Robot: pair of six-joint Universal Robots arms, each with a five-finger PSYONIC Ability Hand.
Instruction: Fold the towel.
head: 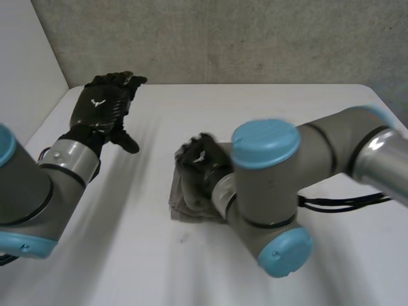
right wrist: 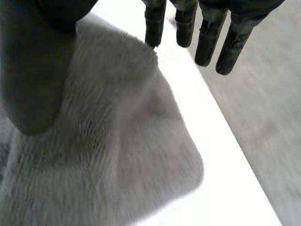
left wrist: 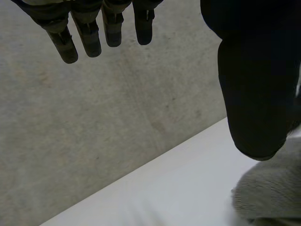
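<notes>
A grey towel (head: 183, 205) lies folded flat near the middle of the white table (head: 287, 108). My right hand (head: 201, 159) hovers right over it, half hidden by its own arm. In the right wrist view its fingers (right wrist: 207, 37) are straight and spread from the thumb, and the fuzzy towel (right wrist: 117, 155) lies under the palm, with nothing pinched. My left hand (head: 102, 105) is raised at the table's far left, well away from the towel. Its fingers (left wrist: 89, 33) are straight, and a bit of the towel (left wrist: 268, 193) shows past the thumb.
The right arm's wrist (head: 268, 191) bulks over the table's middle, covering part of the towel. The table's far edge (head: 255, 85) meets a grey concrete wall (head: 223, 38). The left forearm (head: 38, 185) lies along the near left.
</notes>
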